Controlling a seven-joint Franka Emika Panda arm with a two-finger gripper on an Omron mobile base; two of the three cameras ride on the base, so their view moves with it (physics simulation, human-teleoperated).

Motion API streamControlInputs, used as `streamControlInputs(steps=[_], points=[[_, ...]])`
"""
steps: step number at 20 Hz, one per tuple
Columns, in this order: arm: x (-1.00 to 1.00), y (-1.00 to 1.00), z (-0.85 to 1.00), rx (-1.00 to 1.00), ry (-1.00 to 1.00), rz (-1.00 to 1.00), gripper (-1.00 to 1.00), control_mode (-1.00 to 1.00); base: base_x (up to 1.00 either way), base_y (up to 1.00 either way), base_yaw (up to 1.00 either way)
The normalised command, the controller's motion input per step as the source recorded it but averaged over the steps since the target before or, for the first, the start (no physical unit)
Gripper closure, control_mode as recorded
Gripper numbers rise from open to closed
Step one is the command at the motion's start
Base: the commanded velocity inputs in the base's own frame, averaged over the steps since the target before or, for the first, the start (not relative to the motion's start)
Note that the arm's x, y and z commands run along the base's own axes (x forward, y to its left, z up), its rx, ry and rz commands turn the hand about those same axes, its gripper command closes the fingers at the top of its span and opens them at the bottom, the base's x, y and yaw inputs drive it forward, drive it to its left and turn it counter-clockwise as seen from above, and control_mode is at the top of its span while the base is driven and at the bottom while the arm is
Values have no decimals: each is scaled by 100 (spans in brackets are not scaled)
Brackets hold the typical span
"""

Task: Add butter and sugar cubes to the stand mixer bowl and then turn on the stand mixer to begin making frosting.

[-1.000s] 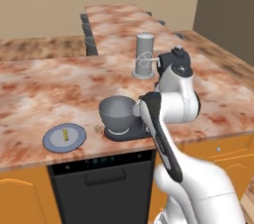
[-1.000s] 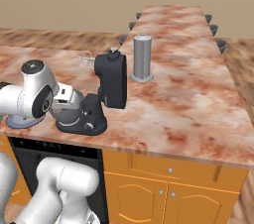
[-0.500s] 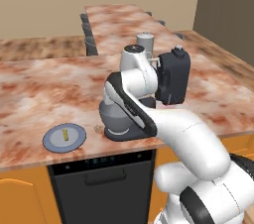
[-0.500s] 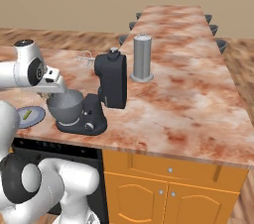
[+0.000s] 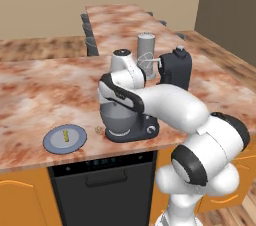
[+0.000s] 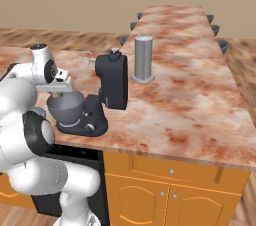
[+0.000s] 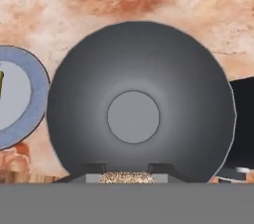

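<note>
The stand mixer bowl [image 7: 134, 64] is a deep grey metal bowl on the stand mixer's dark base [image 6: 90, 120], seen from straight above in the hand view. My gripper [image 7: 126, 171] hangs just over its near rim [image 6: 59, 91], shut on a tan speckled clump, the sugar cubes [image 7: 125, 177]. The bowl [image 5: 116, 120] looks empty inside. The butter [image 5: 65, 136], a thin pale-yellow stick, lies on the blue-grey plate [image 5: 52, 142] left of the mixer. The stand mixer [image 5: 176, 70] has its black head raised behind the bowl [image 6: 65, 109].
A tall grey cylinder [image 6: 144, 57] stands behind the mixer. The plate [image 7: 30, 94] lies close to the bowl's left side. A tiny pale speck [image 5: 98, 130] sits on the counter between plate and mixer base. The counter's front edge runs just before the mixer.
The arm's elbow has stayed near the counter's front edge. The hand has moved from in front of the bowl to above it.
</note>
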Motion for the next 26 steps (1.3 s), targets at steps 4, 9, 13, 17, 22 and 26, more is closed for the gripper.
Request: streamControlInputs(steps=[4, 9, 13, 17, 22, 26], points=[[32, 0, -66, -2, 4, 0, 100, -100, 0, 0, 0], [33, 0, -45, 0, 1, 0, 100, -100, 0, 0, 0], [21, -1, -35, 0, 0, 0, 100, -100, 0, 0, 0], [19, 0, -31, 0, 0, 0, 100, -100, 0, 0, 0], [18, 0, -18, -2, 0, 0, -100, -100, 0, 0, 0], [-13, 0, 17, 0, 0, 0, -100, -100, 0, 0, 0]])
